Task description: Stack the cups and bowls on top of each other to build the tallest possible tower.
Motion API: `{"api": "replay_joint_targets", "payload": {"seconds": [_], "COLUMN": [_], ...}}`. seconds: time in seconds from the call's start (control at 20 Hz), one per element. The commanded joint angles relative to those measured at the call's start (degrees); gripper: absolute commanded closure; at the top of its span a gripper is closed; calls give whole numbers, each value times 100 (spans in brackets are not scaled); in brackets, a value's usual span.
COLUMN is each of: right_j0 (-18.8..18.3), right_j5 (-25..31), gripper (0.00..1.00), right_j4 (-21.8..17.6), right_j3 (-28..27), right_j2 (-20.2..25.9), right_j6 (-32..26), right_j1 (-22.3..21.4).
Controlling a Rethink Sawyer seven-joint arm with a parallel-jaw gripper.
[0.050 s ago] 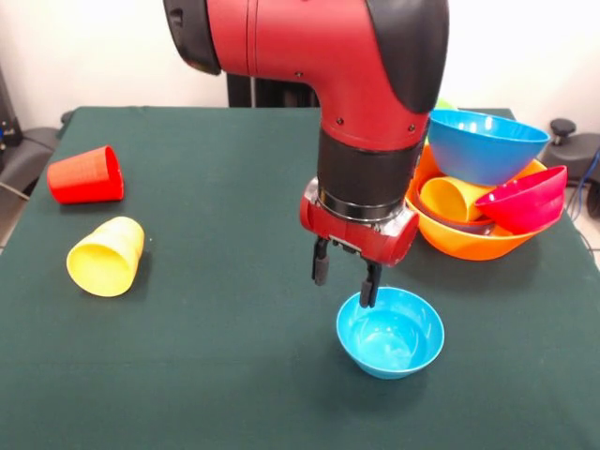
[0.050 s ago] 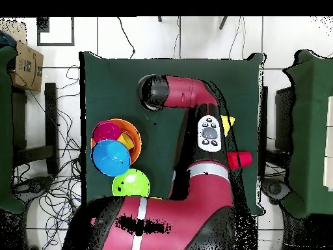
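Fingers of the end effector (image 1: pixel 346 278) stand apart, empty, one tip just over the far rim of the small light-blue bowl (image 1: pixel 391 332), which sits upright near the bench (image 1: pixel 225 375) front edge; the tower (image 1: pixel 487 187) lies well apart toward a far corner.

A robotics lab, to judge by the fittings: green-clothed worktop (image 2: pixel 169 71) standing between two others on a pale tiled floor (image 2: pixel 195 36), loose cables (image 2: pixel 49 195) trailing round its edges, a cardboard box (image 2: pixel 25 63) off one corner, dark chairs (image 2: pixel 309 130) alongside, plain white wall (image 1: pixel 103 47) behind.
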Motion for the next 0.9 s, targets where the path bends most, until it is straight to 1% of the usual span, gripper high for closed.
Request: {"api": "replay_joint_targets", "payload": {"seconds": [0.05,0.3,0.55,0.9], "right_j0": [-45,-42,-63,-70], "right_j5": [97,-200,-370,-982], "gripper": [0,0,0,0], "right_j4": [-330,-357,-396,-494], "right_j3": [-219,-97,-14,198], "right_j2": [608,602,603,566], "right_j6": [-848,-735,-715,-522], "right_j1": [154,248,310,596]}}
